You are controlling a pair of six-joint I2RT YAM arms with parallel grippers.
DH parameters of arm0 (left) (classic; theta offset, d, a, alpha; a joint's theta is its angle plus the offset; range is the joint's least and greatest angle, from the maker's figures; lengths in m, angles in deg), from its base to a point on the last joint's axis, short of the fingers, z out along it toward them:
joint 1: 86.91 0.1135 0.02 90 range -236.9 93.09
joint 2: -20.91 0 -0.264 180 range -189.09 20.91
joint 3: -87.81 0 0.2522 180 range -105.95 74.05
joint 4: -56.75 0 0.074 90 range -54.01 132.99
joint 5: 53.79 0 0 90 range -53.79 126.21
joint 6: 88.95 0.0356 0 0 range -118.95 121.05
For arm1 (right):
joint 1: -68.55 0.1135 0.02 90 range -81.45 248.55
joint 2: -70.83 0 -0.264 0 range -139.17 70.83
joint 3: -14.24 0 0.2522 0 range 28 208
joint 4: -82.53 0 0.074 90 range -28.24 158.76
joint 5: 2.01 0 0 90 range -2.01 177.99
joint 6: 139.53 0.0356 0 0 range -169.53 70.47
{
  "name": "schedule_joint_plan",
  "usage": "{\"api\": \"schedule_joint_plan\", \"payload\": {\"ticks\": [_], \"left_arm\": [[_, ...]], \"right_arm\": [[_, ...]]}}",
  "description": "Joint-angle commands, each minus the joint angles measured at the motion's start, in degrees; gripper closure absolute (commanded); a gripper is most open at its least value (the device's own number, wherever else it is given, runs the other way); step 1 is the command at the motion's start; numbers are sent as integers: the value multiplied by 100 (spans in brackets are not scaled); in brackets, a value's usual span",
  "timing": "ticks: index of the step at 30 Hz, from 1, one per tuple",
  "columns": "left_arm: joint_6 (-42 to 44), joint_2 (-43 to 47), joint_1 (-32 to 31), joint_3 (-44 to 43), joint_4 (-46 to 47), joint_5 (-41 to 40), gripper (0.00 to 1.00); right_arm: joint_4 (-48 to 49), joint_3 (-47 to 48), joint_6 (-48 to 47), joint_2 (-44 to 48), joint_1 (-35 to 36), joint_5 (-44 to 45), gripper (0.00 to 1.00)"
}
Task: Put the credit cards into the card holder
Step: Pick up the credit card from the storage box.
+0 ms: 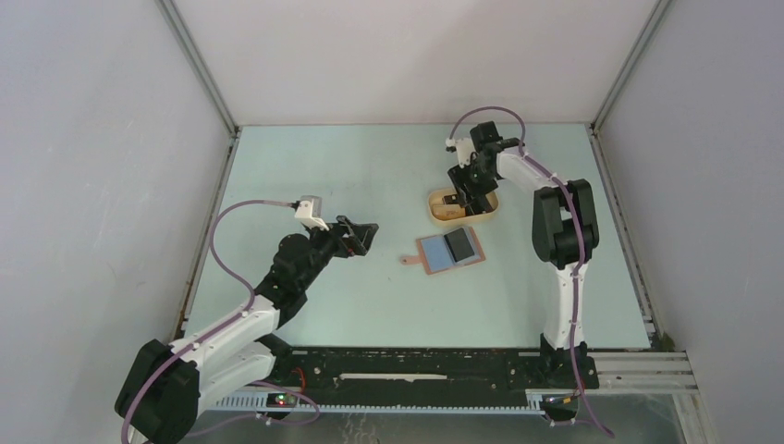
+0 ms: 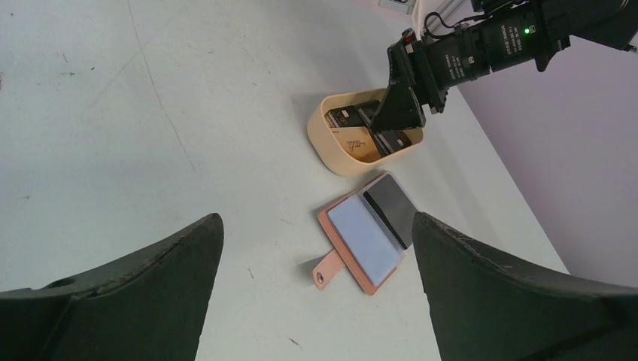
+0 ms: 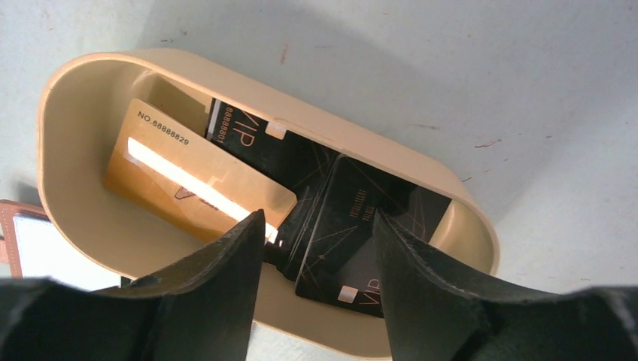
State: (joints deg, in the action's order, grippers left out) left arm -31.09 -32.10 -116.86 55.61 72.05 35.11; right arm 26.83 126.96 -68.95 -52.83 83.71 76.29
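The card holder (image 1: 450, 252) lies open on the table, reddish-brown with a strap tab, a bluish-grey pocket (image 2: 365, 241) and a dark panel beside it. The credit cards lie in the beige oval tray (image 3: 75, 68): a gold one (image 3: 188, 188) and black ones marked VIP. My right gripper (image 3: 317, 218) reaches down into the tray (image 1: 434, 215), jaws apart, with a tilted black card (image 3: 338, 226) between its fingers; a gap shows at the left finger. My left gripper (image 1: 362, 236) hangs wide open to the left of the holder, holding nothing.
The tray stands just behind the holder, near the table's right half. White walls close the table on the left, back and right. The right arm's wrist camera (image 2: 481, 49) hangs over the tray.
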Motion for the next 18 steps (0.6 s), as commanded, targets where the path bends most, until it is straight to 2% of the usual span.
{"api": "schedule_joint_plan", "payload": {"ticks": [1,7,18], "left_arm": [[-55,37,34,174,197,40,0],[-55,37,34,173,197,40,0],[-63,27,34,174,201,40,0]], "right_arm": [[-136,33,-39,250,71,168,34],[-6,-46,-36,297,-18,550,24],[114,-102,77,194,-193,687,22]]}}
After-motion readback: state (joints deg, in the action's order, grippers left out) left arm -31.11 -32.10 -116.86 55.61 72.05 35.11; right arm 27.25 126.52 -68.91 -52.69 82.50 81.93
